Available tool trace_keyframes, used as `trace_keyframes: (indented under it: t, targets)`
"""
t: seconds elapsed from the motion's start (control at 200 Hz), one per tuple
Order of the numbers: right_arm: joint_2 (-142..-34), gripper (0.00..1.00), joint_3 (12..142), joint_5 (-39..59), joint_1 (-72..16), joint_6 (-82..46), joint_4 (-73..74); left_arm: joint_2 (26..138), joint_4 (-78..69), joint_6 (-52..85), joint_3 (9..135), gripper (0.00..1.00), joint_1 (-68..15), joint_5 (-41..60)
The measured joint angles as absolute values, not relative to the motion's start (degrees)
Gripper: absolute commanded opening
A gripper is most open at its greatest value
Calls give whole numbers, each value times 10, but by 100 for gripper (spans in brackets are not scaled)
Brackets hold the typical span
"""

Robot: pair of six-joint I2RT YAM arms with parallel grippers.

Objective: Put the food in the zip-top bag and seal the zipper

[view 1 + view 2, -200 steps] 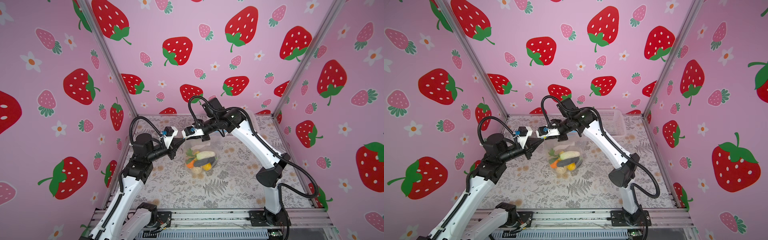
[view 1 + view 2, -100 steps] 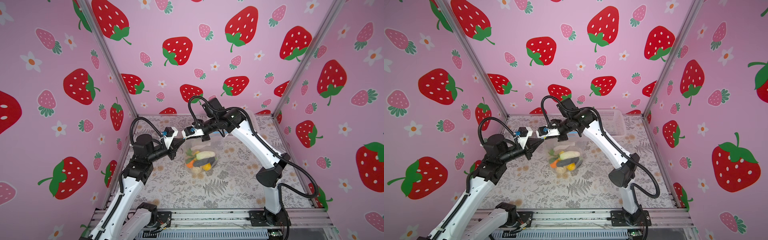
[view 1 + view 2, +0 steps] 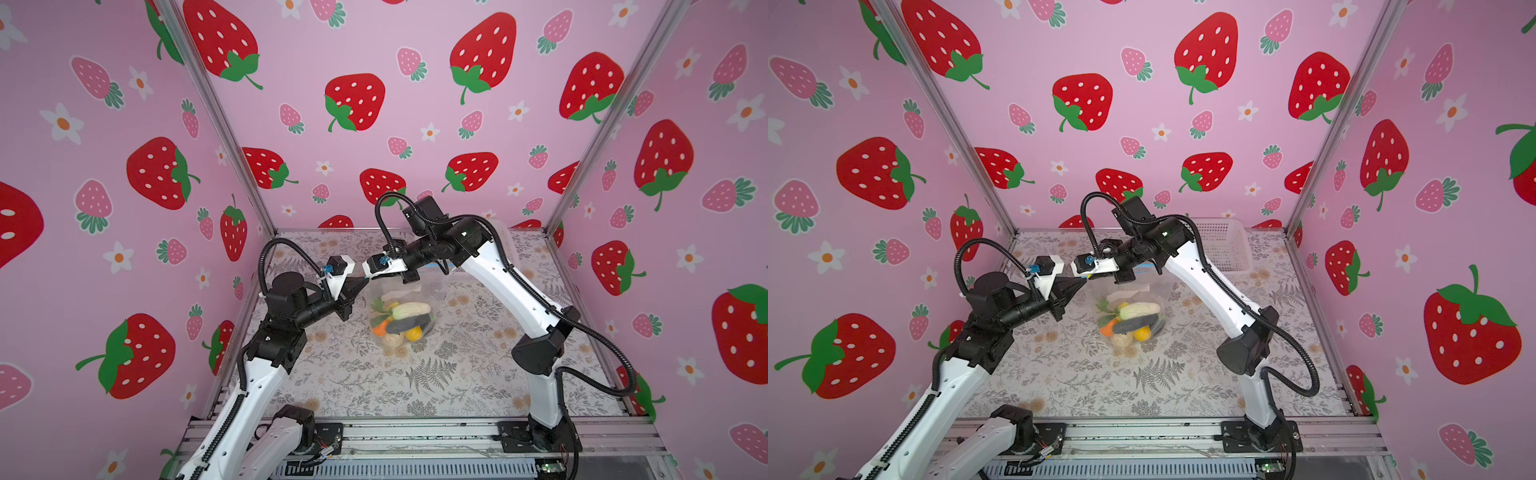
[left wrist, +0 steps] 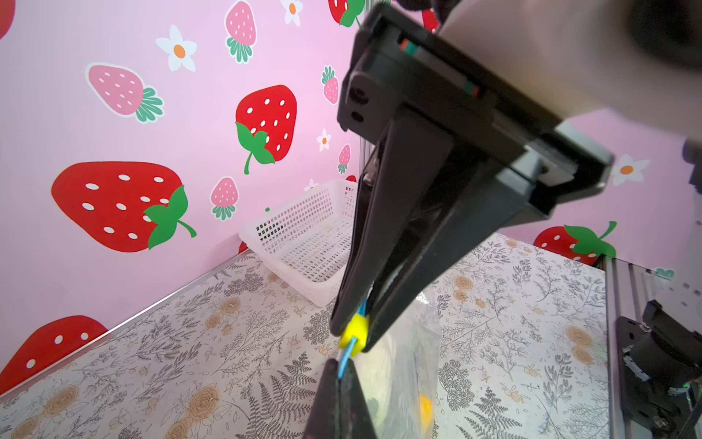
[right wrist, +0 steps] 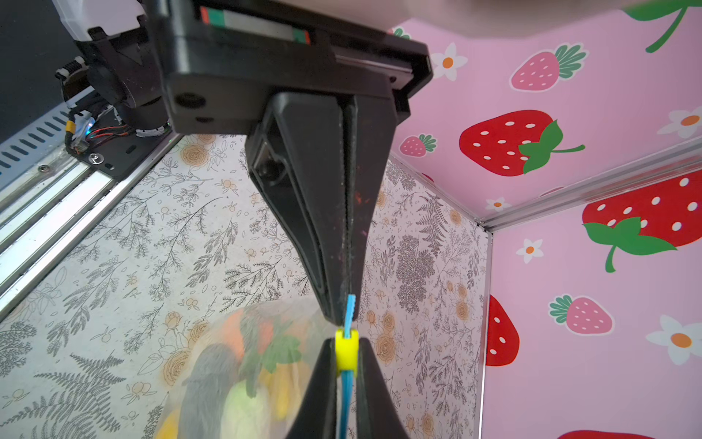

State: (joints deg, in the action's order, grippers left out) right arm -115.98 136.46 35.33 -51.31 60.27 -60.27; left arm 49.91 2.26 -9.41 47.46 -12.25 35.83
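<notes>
We see the bag (image 3: 417,291) hanging by its mouth edge from the two grippers. It is over the middle of the worktop (image 3: 415,386), a little toward the far edge. Whether its bottom touches the worktop we cannot tell. The food (image 3: 405,322) sits heaped inside it: cream, dark grey, orange, yellow and green pieces.

The left gripper (image 4: 342,370) is pinched tight on the blue zipper (image 5: 350,304) at its very end. The right gripper (image 5: 346,344) meets it tip to tip. Its fingers press on either side of the yellow slider (image 4: 353,334), which rides the zipper just beside the left fingertips. Most of the bag hangs under the right gripper.

A white basket (image 3: 1229,249) stands at the far right corner, well apart from the bag.
</notes>
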Motion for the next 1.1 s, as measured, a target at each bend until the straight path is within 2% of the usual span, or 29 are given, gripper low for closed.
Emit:
trace_keyframes:
  t: [0.645, 0.69, 0.775, 0.82, 0.92, 1.1]
  targets:
    - [-1159, 8, 1348, 362, -498, 602, -604, 491, 11, -91, 456, 0, -116, 342]
    - [-1159, 8, 1347, 362, -497, 602, -606, 499, 13, -92, 459, 5, -116, 347]
    - [-1159, 8, 1346, 362, -493, 602, -610, 516, 19, -95, 471, 28, -115, 352]
    - [-1157, 8, 1346, 363, -492, 602, -613, 522, 23, -97, 474, 36, -114, 351]
    - [-1152, 8, 1346, 365, -491, 602, -618, 529, 30, -100, 475, 41, -113, 350]
    - [-1146, 8, 1346, 367, -491, 603, -622, 532, 33, -108, 485, 41, -115, 354]
